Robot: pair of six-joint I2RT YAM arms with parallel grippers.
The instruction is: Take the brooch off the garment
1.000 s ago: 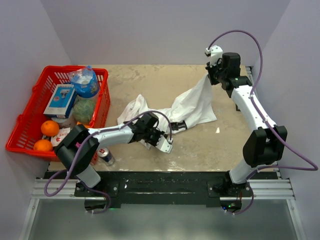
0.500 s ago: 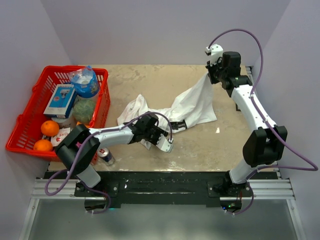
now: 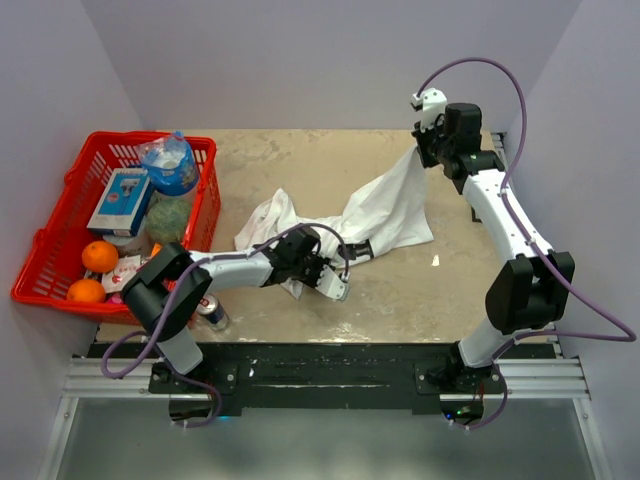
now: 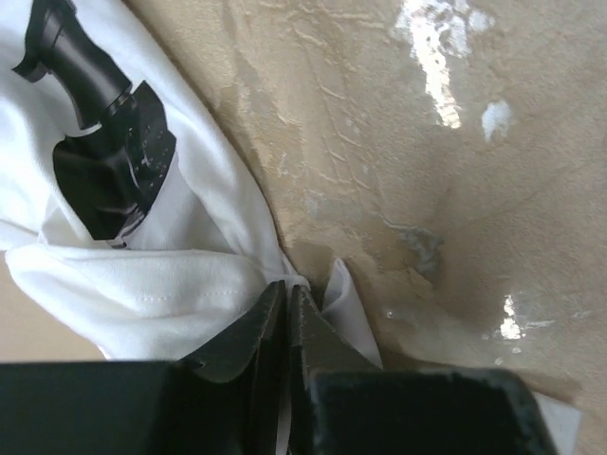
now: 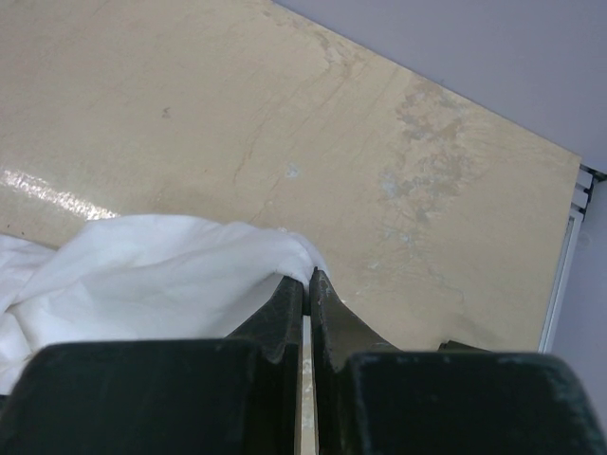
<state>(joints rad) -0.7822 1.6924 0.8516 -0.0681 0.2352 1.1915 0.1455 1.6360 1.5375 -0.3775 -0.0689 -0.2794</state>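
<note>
The garment [image 3: 388, 208], a white T-shirt, lies stretched across the middle of the table. The black brooch on it shows in the left wrist view [image 4: 109, 171]. My right gripper [image 3: 421, 153] is shut on the shirt's far right end and holds it lifted; in the right wrist view the jaws [image 5: 307, 277] pinch a white fold [image 5: 171, 275]. My left gripper [image 3: 320, 268] is shut on a thin fold at the shirt's near edge, seen in the left wrist view [image 4: 287, 289]. The brooch shows in the top external view too.
A red basket [image 3: 40, 262] at the left holds two oranges [image 3: 100, 256], a blue box [image 3: 120, 200] and a bagged bottle [image 3: 170, 163]. A drink can [image 3: 211, 314] lies by the left arm's base. Bare tan table [image 3: 420, 290] lies to the front right.
The left arm's elbow has shifted a little to the right and its gripper has edged toward the cloth. The right arm and the lifted end have not moved.
</note>
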